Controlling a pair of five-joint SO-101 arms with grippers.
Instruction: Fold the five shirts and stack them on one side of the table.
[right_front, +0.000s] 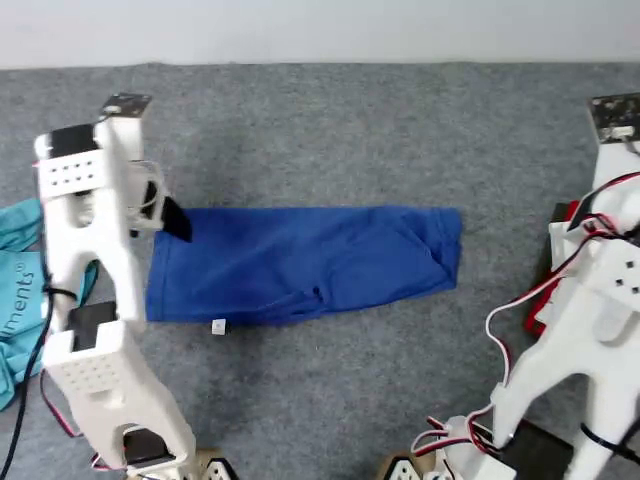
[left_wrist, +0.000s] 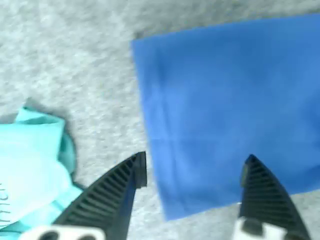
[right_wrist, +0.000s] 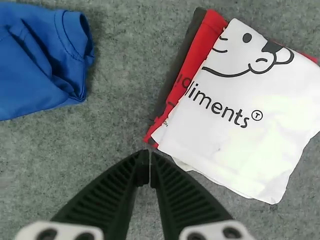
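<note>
Grey felt covering (right_front: 330, 120) serves as the work surface. Blue shirt (right_front: 300, 262) lies at centre, folded into a long band, collar end toward the right arm. Left gripper (left_wrist: 195, 165) stands with jaws wide apart over the band's hem end; contact with the cloth cannot be confirmed. Right gripper (right_wrist: 150, 155) has jaws closed on nothing, just beside the stack of white shirt (right_wrist: 245, 115) on red shirt (right_wrist: 200, 55). Teal shirt (left_wrist: 30, 150) lies crumpled near the left arm. Assessment: cross-fold pending. Recommended: pinch every layer at the hem edge, lift clear, lay it square onto the collar end.
</note>
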